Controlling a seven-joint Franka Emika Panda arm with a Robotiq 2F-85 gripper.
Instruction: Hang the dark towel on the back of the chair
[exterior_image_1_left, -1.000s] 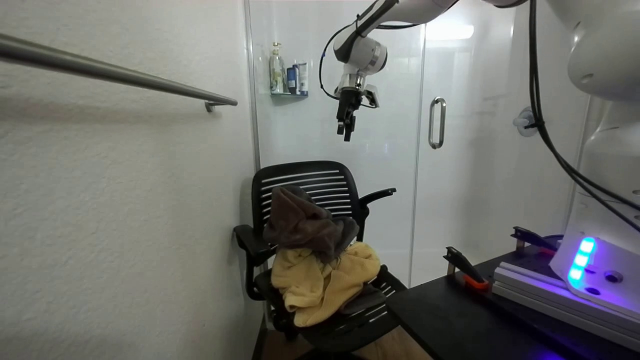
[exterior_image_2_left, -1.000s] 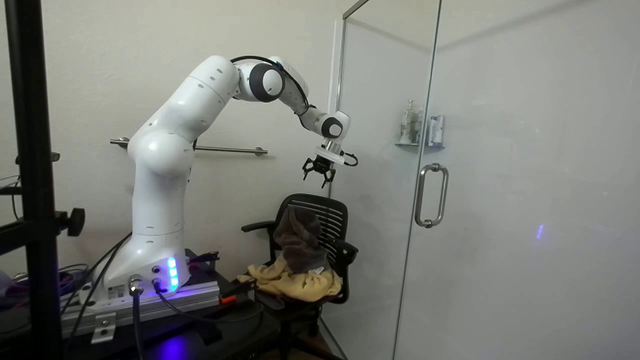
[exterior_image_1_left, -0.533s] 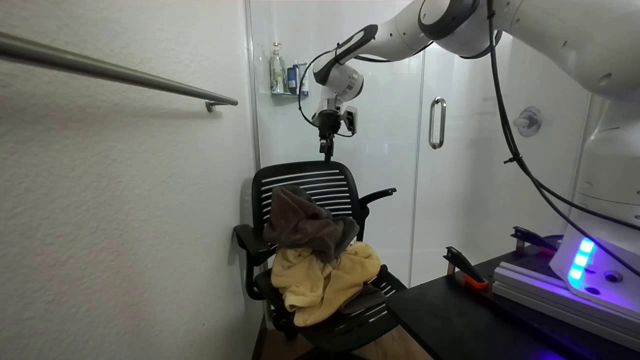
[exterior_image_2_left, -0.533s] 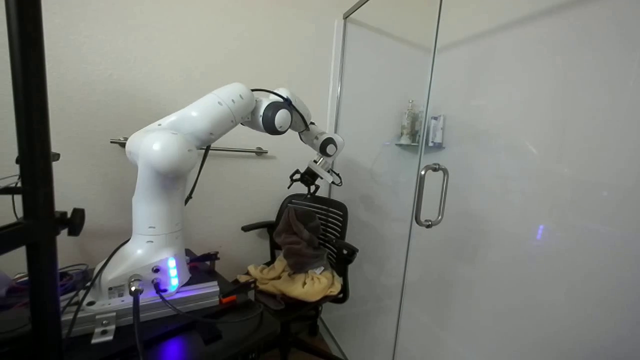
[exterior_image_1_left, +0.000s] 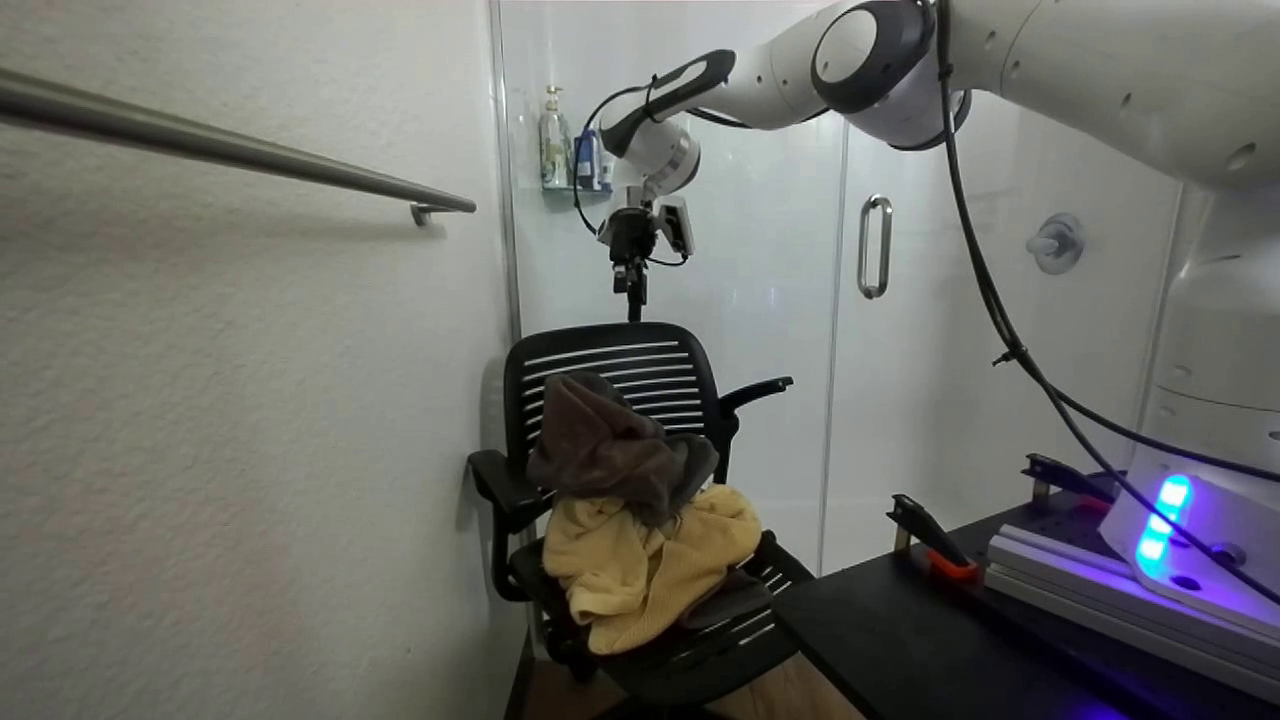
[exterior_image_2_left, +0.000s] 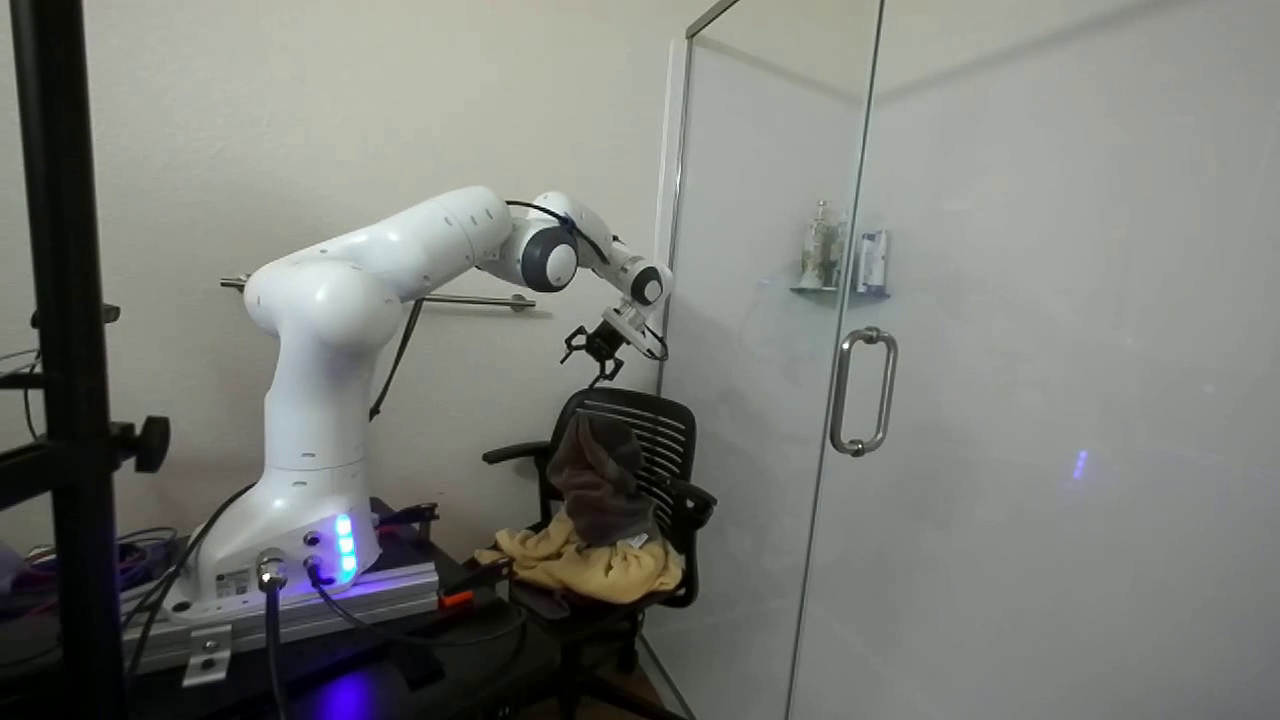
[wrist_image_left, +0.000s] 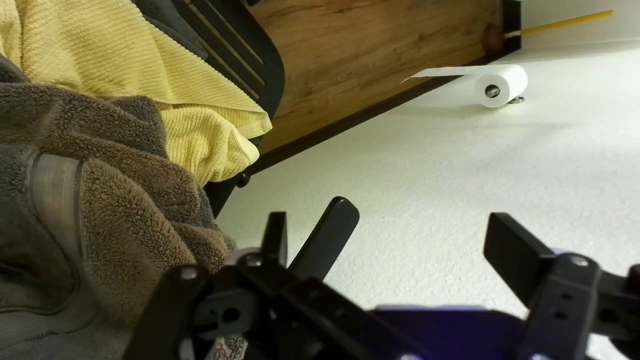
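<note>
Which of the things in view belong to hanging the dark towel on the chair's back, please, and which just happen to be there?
For the job:
dark towel, bunched up, not yet hung
chair, whose back should take it
gripper, open and holding nothing

Not part of it:
yellow cloth, heaped on the chair
pump bottle
towel bar
toilet-paper roll

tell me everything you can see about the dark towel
The dark towel is brown with greyer folds, its surface plush and looped; the wrist view shows a smoother flat band across it. It is crumpled, its upper part rising in front of the slatted chair back, its lower folds lying on the yellow cloth. Whether it touches the chair back can't be told. It isn't hung, and the spread fingers don't hold it.
</note>
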